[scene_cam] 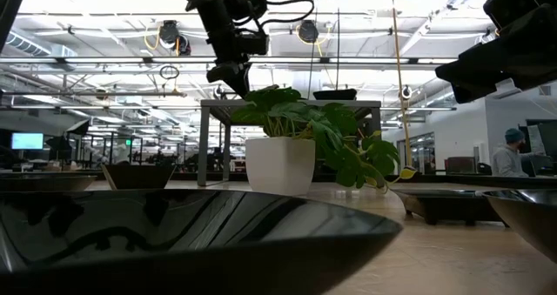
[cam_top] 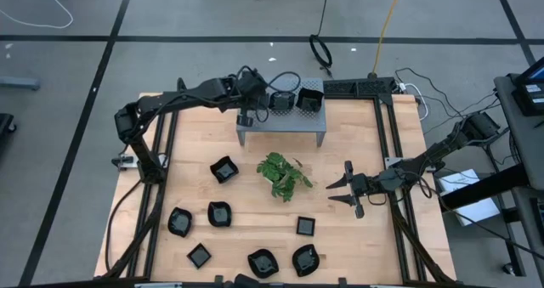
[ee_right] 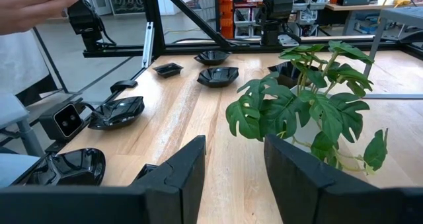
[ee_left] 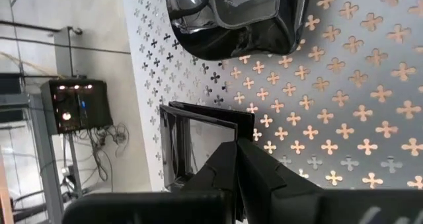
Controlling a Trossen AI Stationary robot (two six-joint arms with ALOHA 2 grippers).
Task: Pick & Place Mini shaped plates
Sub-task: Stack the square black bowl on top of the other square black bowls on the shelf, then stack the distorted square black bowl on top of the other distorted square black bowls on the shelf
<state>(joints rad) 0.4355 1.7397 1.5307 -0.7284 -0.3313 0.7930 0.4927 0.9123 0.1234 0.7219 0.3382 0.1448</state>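
The left gripper (cam_top: 246, 118) is hovering over the far-left part of the grey perforated stand (cam_top: 280, 128), its jaws pressed together. In the left wrist view a square plate (ee_left: 198, 141) is tilted up on its edge at the fingertips; whether the jaws are pinching its rim cannot be told. A second, roundish plate (ee_left: 234, 19) is resting farther along the same surface. The right gripper (cam_top: 348, 189) is waiting low over the bench (cam_top: 357, 245), jaws spread and empty, just beside the leafy plant (cam_top: 283, 175). One more plate is on the right part of the stand; the others are lying scattered across the bench.

Probable hazards:
- The glossy square plate may be gripped only at a thin edge, so it could slip or tip on lifting.
- It is sitting near the stand's edge, so a nudge could push it off.
- The neighbouring roundish plate could be struck by the closed fingers.
- The right gripper could brush the plant's leaves if it advances.
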